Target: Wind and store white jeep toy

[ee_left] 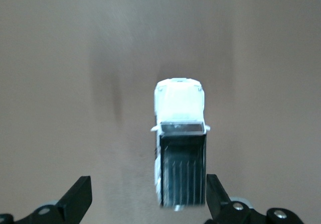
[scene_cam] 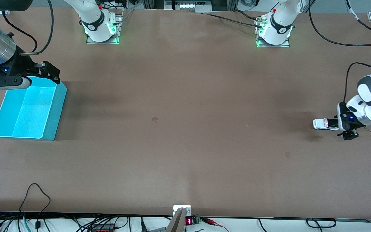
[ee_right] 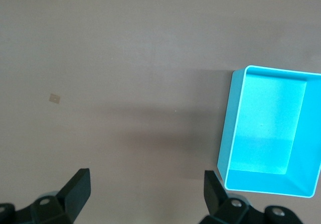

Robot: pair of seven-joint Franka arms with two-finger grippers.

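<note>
Left claw [ee_left: 145, 196] is spread wide with the white jeep [ee_left: 179, 143] loose on the counter [scene_cam: 185, 129] below and ahead of its fingers, so it looks like the winding stage; next needs a regrip, while the waiting right claw [ee_right: 145, 194], also open, hovers beside the empty turquoise bin [ee_right: 228, 133].

white jeep toy [scene_cam: 323, 124] on table [scene_cam: 185, 129], turquoise bin [scene_cam: 27, 111]

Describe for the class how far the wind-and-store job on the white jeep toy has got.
Storing is not done: the white jeep toy sits on the table at the left arm's end, and the turquoise bin holds nothing. The left gripper has its jaws open above and behind the jeep, gripping nothing. The right gripper waits open high up beside the bin.
</note>
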